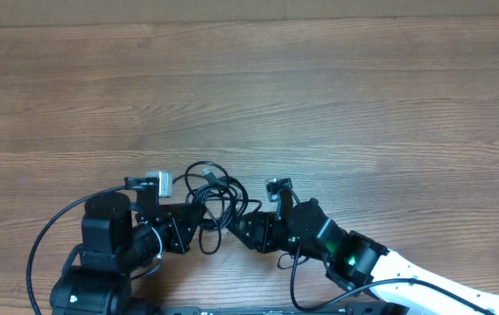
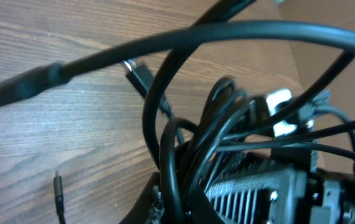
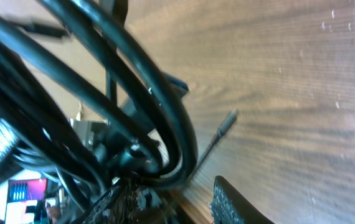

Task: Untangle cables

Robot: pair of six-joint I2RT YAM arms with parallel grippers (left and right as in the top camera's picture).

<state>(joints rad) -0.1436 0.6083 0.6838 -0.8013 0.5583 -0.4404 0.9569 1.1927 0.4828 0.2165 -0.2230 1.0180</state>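
Left jaws were clamped shut right up against the cables [image 1: 217, 198]; right jaws sat partly open around them.

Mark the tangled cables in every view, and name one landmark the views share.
Overhead: the cables lie low in the picture, just left of centre.
Left wrist: cables fill the centre and right, rising in loops from the bottom edge.
Right wrist: cables sweep from the top left down to the bottom centre.
Shared landmark: the wood-grain table.
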